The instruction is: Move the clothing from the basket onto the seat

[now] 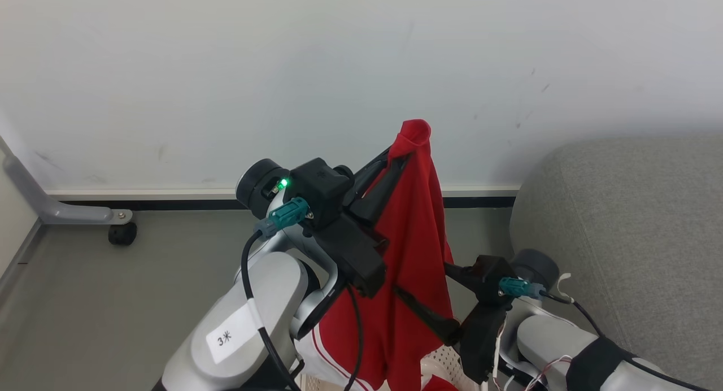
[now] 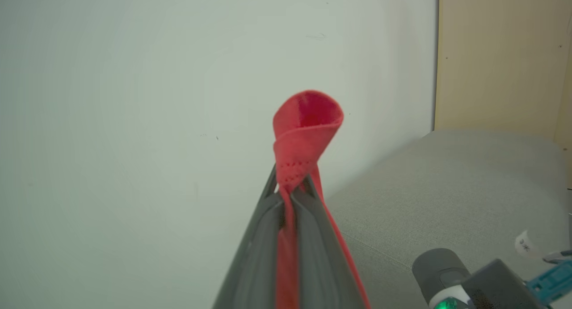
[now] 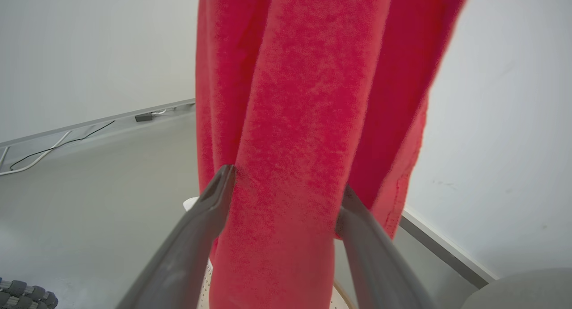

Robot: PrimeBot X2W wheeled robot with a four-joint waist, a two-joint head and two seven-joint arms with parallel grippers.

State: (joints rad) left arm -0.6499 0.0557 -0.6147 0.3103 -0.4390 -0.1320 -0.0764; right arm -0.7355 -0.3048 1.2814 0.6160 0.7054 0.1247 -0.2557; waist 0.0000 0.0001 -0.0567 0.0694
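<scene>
Left tool (image 2: 291, 186): you see it clamped tight on the red garment (image 1: 415, 250), held high.
Right tool (image 3: 286, 181): spread wide, fingers (image 3: 196, 228) flanking that cloth.

red clothing (image 3: 308, 121) hangs between the right claw's (image 3: 287, 179) wide-spread fingers, above the grey floor (image 3: 89, 188).

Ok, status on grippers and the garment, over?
Left gripper shut on red garment, held high. Right gripper open, straddling the hanging cloth. Sofa just to the right.
</scene>
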